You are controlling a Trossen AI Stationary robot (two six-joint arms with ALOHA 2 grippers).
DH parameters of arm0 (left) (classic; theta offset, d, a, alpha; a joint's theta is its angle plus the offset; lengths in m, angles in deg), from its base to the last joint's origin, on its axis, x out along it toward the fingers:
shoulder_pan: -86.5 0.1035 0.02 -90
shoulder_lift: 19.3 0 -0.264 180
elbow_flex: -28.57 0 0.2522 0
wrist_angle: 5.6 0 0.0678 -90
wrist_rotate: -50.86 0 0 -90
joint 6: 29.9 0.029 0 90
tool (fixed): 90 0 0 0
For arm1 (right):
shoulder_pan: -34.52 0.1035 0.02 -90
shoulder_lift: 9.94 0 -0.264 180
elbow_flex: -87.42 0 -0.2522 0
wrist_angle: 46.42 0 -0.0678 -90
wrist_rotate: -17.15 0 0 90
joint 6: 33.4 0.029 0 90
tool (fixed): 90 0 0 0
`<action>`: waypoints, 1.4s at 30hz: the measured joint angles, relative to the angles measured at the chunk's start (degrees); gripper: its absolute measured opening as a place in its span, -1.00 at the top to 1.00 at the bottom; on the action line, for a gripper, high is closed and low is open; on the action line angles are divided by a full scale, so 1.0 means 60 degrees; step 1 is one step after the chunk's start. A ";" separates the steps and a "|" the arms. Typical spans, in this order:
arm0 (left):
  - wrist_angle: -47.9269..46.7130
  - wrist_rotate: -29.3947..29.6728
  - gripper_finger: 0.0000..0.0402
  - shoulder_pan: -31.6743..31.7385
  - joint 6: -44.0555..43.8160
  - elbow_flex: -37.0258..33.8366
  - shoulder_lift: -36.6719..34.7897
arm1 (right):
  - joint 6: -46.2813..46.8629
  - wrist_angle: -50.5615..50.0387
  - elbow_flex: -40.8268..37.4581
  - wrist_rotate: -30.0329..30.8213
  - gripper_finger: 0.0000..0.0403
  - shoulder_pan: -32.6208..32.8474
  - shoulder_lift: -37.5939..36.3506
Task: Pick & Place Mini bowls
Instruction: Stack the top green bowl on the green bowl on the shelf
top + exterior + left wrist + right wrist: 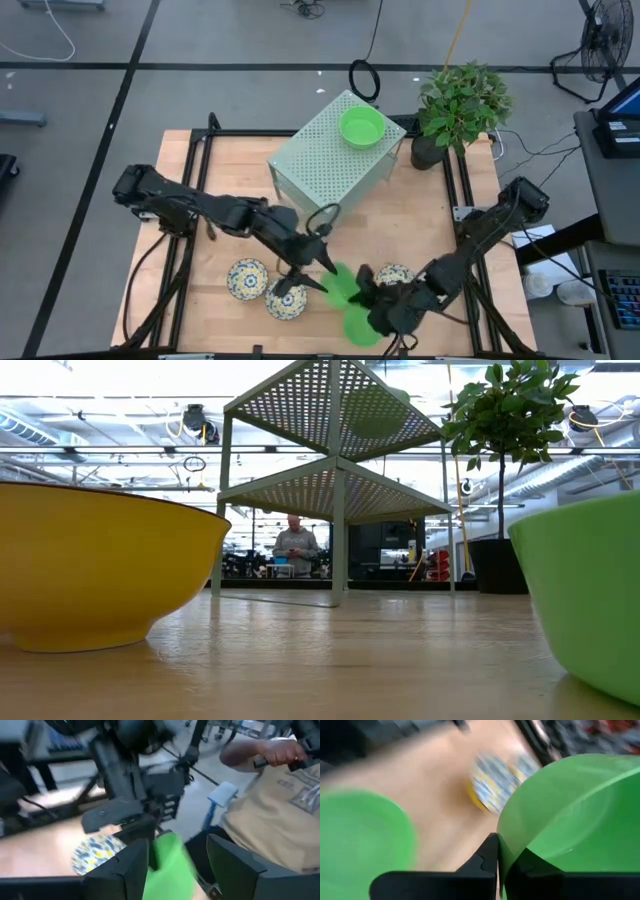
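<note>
My right gripper [372,298] is near the table's near edge, shut on a plain green mini bowl [340,285]. My left gripper [325,268] is open just beside it, and its fingers [130,867] stand on either side of that bowl [167,865]. A second green bowl [360,328] rests on its base at the near edge. A third green bowl [362,127] sits on top of the perforated box [320,165]. Three floral bowls [247,278] [285,302] [395,274] stand on the table. My right gripper [500,862] pinches the green bowl's rim [506,851], with one finger inside the bowl and one outside. It comes slanting down from the table's right side. The bowl is tilted. My left gripper: I cannot tell whether its fingers touch the bowl.
The pale-green perforated box stands at the table's far middle, with a potted plant [455,110] at the far right corner. A person [270,815] stands just beyond the near edge. In the low view a yellow-bottomed bowl [90,570] and a green bowl [590,600] sit close.
</note>
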 joint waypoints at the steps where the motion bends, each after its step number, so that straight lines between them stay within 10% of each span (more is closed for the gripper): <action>1: 0.0009 0.0248 -0.04 -0.0051 0.0066 0.0011 -0.0087 | 0.0023 -0.0337 0.0000 0.0790 1.00 0.0093 -0.0058; 8: -0.0653 0.2918 -0.02 -0.0300 0.0093 -0.0011 -0.0404 | -0.0498 -0.1211 -0.0004 0.4845 1.00 0.0397 -0.0603; 15: -0.0701 0.4373 0.10 -0.0319 0.0091 -0.0015 -0.0402 | -0.4412 0.2304 -0.0004 0.6818 1.00 -0.0342 -0.1819; 23: -0.1155 0.6606 0.23 -0.0286 0.0199 -0.0015 -0.0903 | -0.8677 0.6799 0.0568 0.5715 1.00 -0.2622 -0.3687; 27: -0.1478 0.6904 0.28 -0.0195 0.0251 -0.0008 -0.1196 | -0.5739 0.4155 0.1715 0.3715 1.00 -0.3651 -0.4354; 33: -0.1879 0.7015 0.34 -0.0106 0.0366 -0.0033 -0.1676 | -0.0033 0.0558 0.3758 -0.2428 1.00 -0.5505 -0.4179; 42: -0.1519 0.6922 0.27 0.0011 0.0532 -0.0015 -0.1747 | 0.1345 -0.4459 0.9504 -0.1783 1.00 -0.7049 -0.0952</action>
